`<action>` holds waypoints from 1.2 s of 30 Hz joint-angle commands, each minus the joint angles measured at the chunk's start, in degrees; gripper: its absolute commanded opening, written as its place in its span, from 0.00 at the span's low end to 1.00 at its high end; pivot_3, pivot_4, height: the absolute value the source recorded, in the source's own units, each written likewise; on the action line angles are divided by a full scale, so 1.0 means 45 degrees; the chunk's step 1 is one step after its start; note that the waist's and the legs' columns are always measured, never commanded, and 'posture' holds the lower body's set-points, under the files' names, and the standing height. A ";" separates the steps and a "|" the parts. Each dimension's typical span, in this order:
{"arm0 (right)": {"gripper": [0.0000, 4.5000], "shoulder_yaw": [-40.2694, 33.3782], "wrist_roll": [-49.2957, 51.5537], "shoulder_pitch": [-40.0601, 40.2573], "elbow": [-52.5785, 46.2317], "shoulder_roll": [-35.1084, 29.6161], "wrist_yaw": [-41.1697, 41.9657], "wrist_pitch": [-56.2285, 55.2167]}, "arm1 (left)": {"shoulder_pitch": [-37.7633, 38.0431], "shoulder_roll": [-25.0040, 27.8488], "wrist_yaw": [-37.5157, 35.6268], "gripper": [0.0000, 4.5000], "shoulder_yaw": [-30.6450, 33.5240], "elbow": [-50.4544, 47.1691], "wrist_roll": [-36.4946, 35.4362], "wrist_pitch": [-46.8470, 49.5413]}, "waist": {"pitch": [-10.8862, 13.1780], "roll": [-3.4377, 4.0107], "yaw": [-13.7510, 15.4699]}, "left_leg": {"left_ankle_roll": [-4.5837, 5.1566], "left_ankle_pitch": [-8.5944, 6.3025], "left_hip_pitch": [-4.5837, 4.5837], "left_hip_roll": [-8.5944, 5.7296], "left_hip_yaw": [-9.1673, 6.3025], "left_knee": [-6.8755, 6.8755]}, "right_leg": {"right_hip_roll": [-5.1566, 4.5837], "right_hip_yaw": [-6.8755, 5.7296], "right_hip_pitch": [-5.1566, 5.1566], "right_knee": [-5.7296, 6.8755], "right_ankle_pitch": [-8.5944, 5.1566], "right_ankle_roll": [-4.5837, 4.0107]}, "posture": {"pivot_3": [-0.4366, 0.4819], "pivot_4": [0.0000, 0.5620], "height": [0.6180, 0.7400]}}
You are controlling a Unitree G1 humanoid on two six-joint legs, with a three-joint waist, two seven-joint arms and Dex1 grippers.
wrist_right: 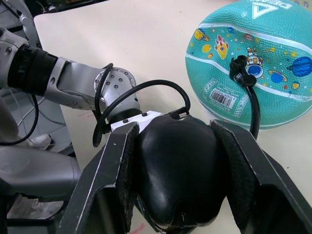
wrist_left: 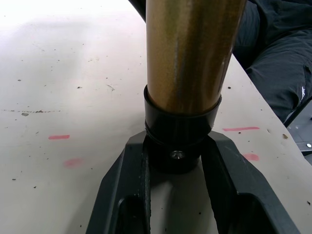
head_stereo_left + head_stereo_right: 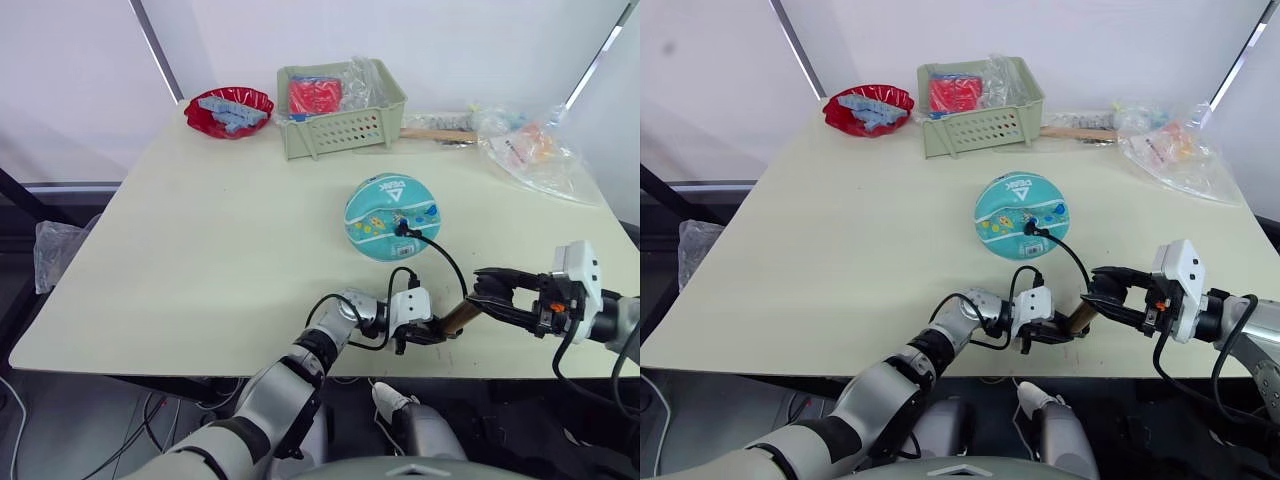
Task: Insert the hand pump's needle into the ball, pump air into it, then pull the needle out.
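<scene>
The teal ball (image 3: 392, 217) with cartoon prints rests mid-table. A black fitting (image 1: 241, 68) sits pressed on its surface, so the needle itself is hidden. The thin black hose (image 3: 447, 262) curves from there back to the hand pump (image 3: 457, 318), which lies tilted near the table's front edge. My left gripper (image 3: 430, 333) is shut on the pump's black base (image 2: 178, 141), below the brass cylinder (image 2: 187, 53). My right gripper (image 3: 490, 292) is shut on the black handle (image 1: 178, 170) at the pump's other end.
A green basket (image 3: 340, 120) with red packets stands at the back. A red bowl (image 3: 228, 110) is to its left. Clear plastic bags (image 3: 530, 145) and a wooden stick (image 3: 437, 134) lie back right. The table's front edge (image 3: 300, 372) runs just below both grippers.
</scene>
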 commanded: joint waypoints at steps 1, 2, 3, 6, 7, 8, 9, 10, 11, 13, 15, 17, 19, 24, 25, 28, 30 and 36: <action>0.41 -0.0888 0.0655 -0.0198 -0.0067 -0.0474 -0.0049 0.0838 | 0.0509 0.0339 -0.0224 0.23 -0.0460 0.1028 0.0697 0.0469 | 0.0005 0.0007 0.0000 | 0.0000 0.0000 -0.0002 -0.0001 0.0002 0.0000 | -0.0001 0.0001 -0.0001 -0.0001 0.0007 -0.0013 | 0.48 0.27 0.98; 0.41 -0.1234 0.0972 -0.0411 -0.0145 -0.0638 -0.0090 0.1080 | 0.0515 0.0334 -0.0223 0.23 -0.0465 0.1032 0.0704 0.0467 | 0.0022 0.0029 0.0005 | 0.0000 0.0000 -0.0003 -0.0001 0.0003 0.0000 | -0.0002 0.0002 -0.0001 -0.0001 0.0007 -0.0013 | 0.48 0.27 0.98; 0.41 -0.1543 0.1294 -0.0582 -0.0214 -0.0803 -0.0120 0.1346 | 0.0522 0.0327 -0.0224 0.23 -0.0470 0.1036 0.0710 0.0464 | 0.0037 0.0049 0.0010 | 0.0000 0.0000 -0.0007 -0.0004 0.0005 0.0001 | -0.0006 0.0002 -0.0003 -0.0002 0.0008 -0.0012 | 0.48 0.27 0.98; 0.41 -0.2399 0.2146 -0.0909 -0.0408 -0.1359 -0.0121 0.2164 | 0.0552 0.0301 -0.0224 0.23 -0.0482 0.1045 0.0727 0.0444 | 0.0077 0.0098 0.0043 | 0.0000 0.0000 -0.0016 -0.0015 0.0013 0.0003 | -0.0022 0.0001 -0.0008 -0.0003 0.0009 -0.0012 | 0.48 0.27 0.98; 0.41 -0.2615 0.2355 -0.1010 -0.0433 -0.1494 -0.0146 0.2370 | 0.0557 0.0295 -0.0225 0.23 -0.0482 0.1048 0.0731 0.0437 | 0.0083 0.0101 0.0060 | 0.0000 0.0000 -0.0017 -0.0016 0.0011 0.0001 | -0.0021 0.0000 -0.0008 -0.0005 0.0009 -0.0011 | 0.48 0.27 0.98; 0.41 -0.2886 0.2606 -0.1136 -0.0455 -0.1676 -0.0163 0.2604 | 0.0566 0.0293 -0.0232 0.23 -0.0482 0.1046 0.0733 0.0430 | 0.0085 0.0101 0.0064 | 0.0000 0.0000 -0.0020 -0.0016 0.0009 0.0000 | -0.0020 -0.0003 -0.0009 -0.0007 0.0009 -0.0009 | 0.48 0.27 0.98; 0.41 -0.3174 0.2909 -0.1291 -0.0460 -0.1880 -0.0192 0.2866 | 0.0571 0.0291 -0.0243 0.23 -0.0482 0.1045 0.0733 0.0424 | 0.0087 0.0105 0.0065 | 0.0000 0.0000 -0.0022 -0.0016 0.0009 -0.0001 | -0.0019 -0.0005 -0.0009 -0.0010 0.0009 -0.0009 | 0.48 0.27 0.98; 0.41 -0.3436 0.3214 -0.1458 -0.0450 -0.2058 -0.0236 0.3127 | 0.0574 0.0290 -0.0250 0.23 -0.0481 0.1043 0.0732 0.0419 | 0.0098 0.0120 0.0067 | 0.0000 0.0000 -0.0023 -0.0016 0.0010 -0.0001 | -0.0019 -0.0004 -0.0010 -0.0010 0.0009 -0.0009 | 0.48 0.27 0.98; 0.41 -0.3773 0.3659 -0.1706 -0.0397 -0.2252 -0.0361 0.3484 | 0.0580 0.0289 -0.0255 0.23 -0.0482 0.1041 0.0734 0.0413 | 0.0109 0.0135 0.0066 | 0.0000 0.0000 -0.0025 -0.0016 0.0015 0.0001 | -0.0020 -0.0002 -0.0011 -0.0012 0.0010 -0.0008 | 0.48 0.27 0.98; 0.41 -0.4329 0.4407 -0.2184 -0.0260 -0.2602 -0.0725 0.4163 | 0.0587 0.0283 -0.0258 0.23 -0.0485 0.1038 0.0739 0.0406 | 0.0123 0.0149 0.0065 | 0.0000 0.0000 -0.0026 -0.0019 0.0022 0.0003 | -0.0025 0.0002 -0.0011 -0.0012 0.0011 -0.0008 | 0.48 0.27 0.98; 0.41 -0.4716 0.4852 -0.2582 -0.0135 -0.2920 -0.0945 0.4667 | 0.0583 0.0271 -0.0257 0.23 -0.0484 0.1038 0.0744 0.0404 | 0.0127 0.0148 0.0076 | 0.0000 0.0000 -0.0027 -0.0019 0.0018 0.0003 | -0.0025 -0.0002 -0.0012 -0.0012 0.0010 -0.0008 | 0.48 0.27 0.98; 0.41 -0.4942 0.5039 -0.2826 -0.0055 -0.3138 -0.1001 0.4932 | 0.0575 0.0262 -0.0257 0.23 -0.0482 0.1038 0.0745 0.0409 | 0.0129 0.0147 0.0084 | 0.0000 0.0000 -0.0029 -0.0018 0.0012 0.0001 | -0.0023 -0.0006 -0.0013 -0.0013 0.0010 -0.0008 | 0.48 0.27 0.98; 0.41 -0.5306 0.5316 -0.3270 0.0220 -0.3481 -0.1071 0.5177 | 0.0557 0.0250 -0.0255 0.23 -0.0483 0.1041 0.0749 0.0413 | 0.0133 0.0152 0.0082 | 0.0000 0.0000 -0.0032 -0.0018 0.0013 0.0000 | -0.0023 -0.0006 -0.0013 -0.0016 0.0010 -0.0008 | 0.48 0.27 0.98; 0.41 -0.5930 0.5842 -0.4224 0.0885 -0.4261 -0.1218 0.5873 | 0.0524 0.0212 -0.0242 0.23 -0.0488 0.1055 0.0759 0.0403 | 0.0152 0.0175 0.0081 | 0.0001 0.0000 -0.0033 -0.0019 0.0024 0.0003 | -0.0028 0.0000 -0.0017 -0.0016 0.0010 -0.0007 | 0.48 0.27 0.98; 0.41 -0.5944 0.5923 -0.4374 0.0951 -0.4302 -0.1293 0.5960 | 0.0519 0.0210 -0.0237 0.23 -0.0487 0.1060 0.0762 0.0402 | 0.0152 0.0175 0.0082 | 0.0000 0.0000 -0.0033 -0.0019 0.0024 0.0002 | -0.0029 0.0001 -0.0018 -0.0016 0.0010 -0.0008 | 0.48 0.27 0.98; 0.41 -0.5923 0.6107 -0.4775 0.1032 -0.4436 -0.1541 0.6260 | 0.0513 0.0209 -0.0207 0.23 -0.0475 0.1057 0.0758 0.0398 | 0.0152 0.0175 0.0083 | 0.0001 0.0000 -0.0035 -0.0018 0.0025 0.0003 | -0.0030 0.0002 -0.0020 -0.0017 0.0010 -0.0008 | 0.48 0.27 0.98; 0.41 -0.5887 0.6070 -0.4857 0.1013 -0.4469 -0.1565 0.6341 | 0.0510 0.0210 -0.0193 0.23 -0.0466 0.1055 0.0757 0.0396 | 0.0153 0.0175 0.0084 | 0.0000 0.0000 -0.0037 -0.0018 0.0027 0.0002 | -0.0032 0.0004 -0.0021 -0.0017 0.0011 -0.0008 | 0.48 0.27 0.98; 0.41 -0.5663 0.5797 -0.4724 0.0901 -0.4416 -0.1444 0.6350 | 0.0499 0.0210 -0.0190 0.23 -0.0461 0.1055 0.0760 0.0391 | 0.0153 0.0176 0.0083 | 0.0001 0.0000 -0.0038 -0.0018 0.0028 0.0003 | -0.0031 0.0004 -0.0023 -0.0017 0.0011 -0.0007 | 0.48 0.27 0.98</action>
